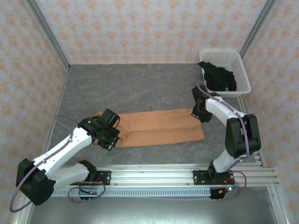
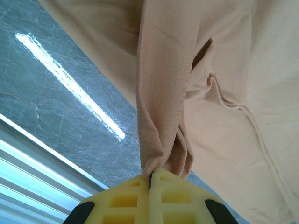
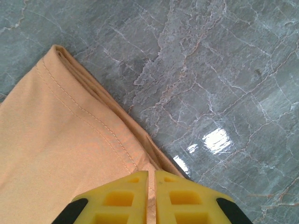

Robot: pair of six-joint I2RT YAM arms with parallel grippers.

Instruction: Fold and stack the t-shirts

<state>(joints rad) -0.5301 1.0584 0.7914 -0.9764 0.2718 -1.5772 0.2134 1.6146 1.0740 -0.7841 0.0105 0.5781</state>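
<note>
On the grey marble-look table (image 1: 140,84), the orange t-shirt (image 1: 161,127) lay as a long flat strip, folded lengthwise, running L to R between the two arms, w/ a soft crease line along its length. The left gripper (image 1: 111,134) sat at the strip's L end, jaws shut tight on a bunched pinch of the cloth. In the left wrist view the yellow waffle-pattern pads (image 2: 135,198) met w/ a gathered pleat of fine-knit fabric (image 2: 224,93) rising from them, and the rest hung loose in soft folds. The right gripper (image 1: 202,114) was at the R end, far corner. In the right wrist view its yellow pads (image 3: 187,198) were slightly open above the hemmed edge of the shirt (image 3: 60,154), double stitch row visible along the hem, layered edges stacked at the corner, and glossy veined tabletop (image 3: 210,70) w/ light glare beside it. The black t-shirt (image 1: 219,77) was crumpled in a heap in the white plastic lattice basket (image 1: 241,70) at the far R corner of the table, part draped over the basket's L rim. A ribbed aluminium rail (image 1: 154,175) ran along the near edge at the arm bases.
</note>
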